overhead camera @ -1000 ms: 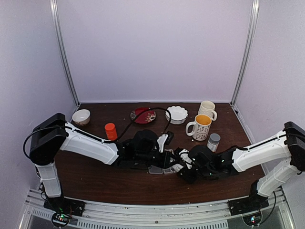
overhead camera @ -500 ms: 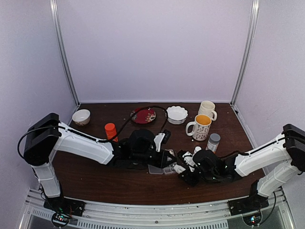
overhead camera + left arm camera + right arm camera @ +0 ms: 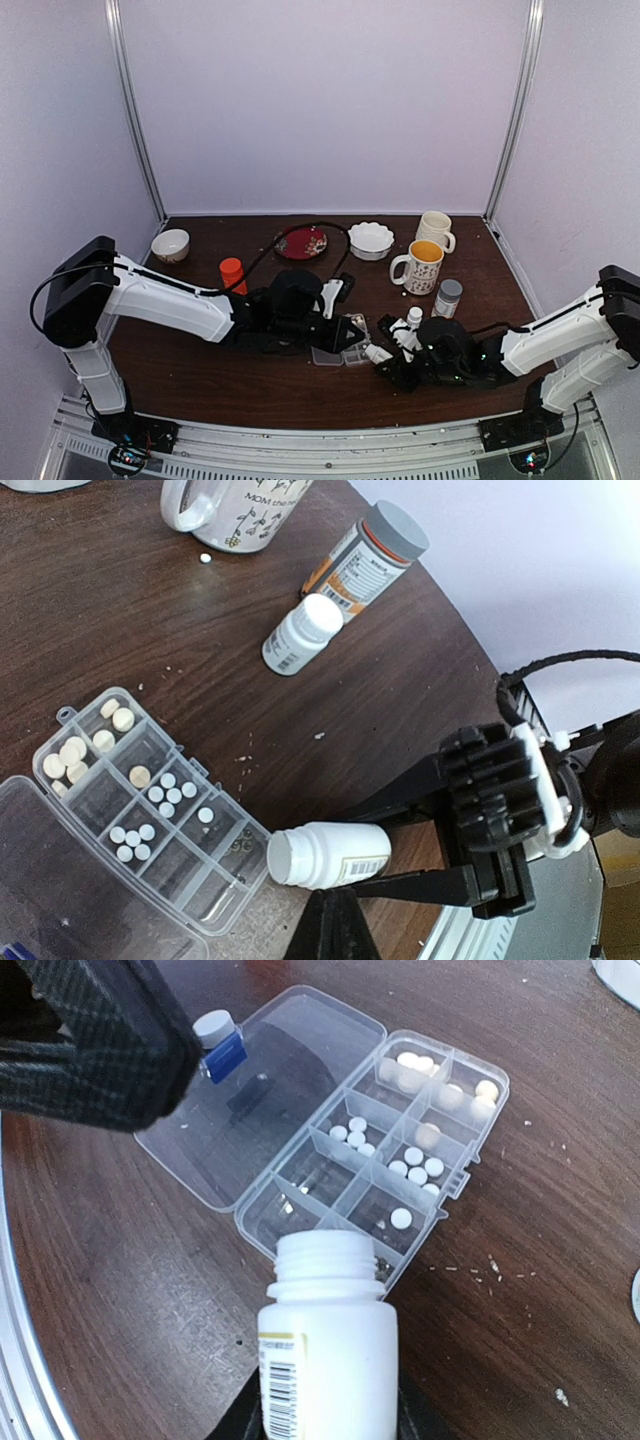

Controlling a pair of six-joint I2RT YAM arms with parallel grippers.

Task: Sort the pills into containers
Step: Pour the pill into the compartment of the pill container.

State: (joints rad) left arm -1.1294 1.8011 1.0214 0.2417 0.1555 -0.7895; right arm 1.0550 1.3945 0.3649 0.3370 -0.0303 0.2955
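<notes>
I am seeing the right tool (image 3: pixel 365 852) grasping an uncapped white bottle (image 3: pixel 325 1340) that is lying on its side, its mouth just beside the end cells of the clear pill box (image 3: pixel 305 1170) on the surface (image 3: pixel 560 1260). The left tool (image 3: pixel 335 925) is hovering clenched on nothing, beside the open lid (image 3: pixel 300 1050). Pills (image 3: pixel 415 1168) are lying in several cells.

Pill box (image 3: pixel 455 1175) sat near table (image 3: pixel 200 380) centre, lid (image 3: pixel 290 1070) flat beside it. Pills (image 3: pixel 417 1167) sat in several cells (image 3: pixel 320 1165). Open bottle (image 3: pixel 325 1350) was horizontal, mouth just beside box end, maybe touching. Capped bottle (image 3: pixel 300 635) lay between box and larger bottle (image 3: pixel 365 558). Mug (image 3: pixel 235 510) stood behind those, stray pill (image 3: pixel 205 558) just beside it. Bowl (image 3: pixel 170 244), plate (image 3: pixel 301 242), dish (image 3: pixel 371 239) stood along rear edge.
</notes>
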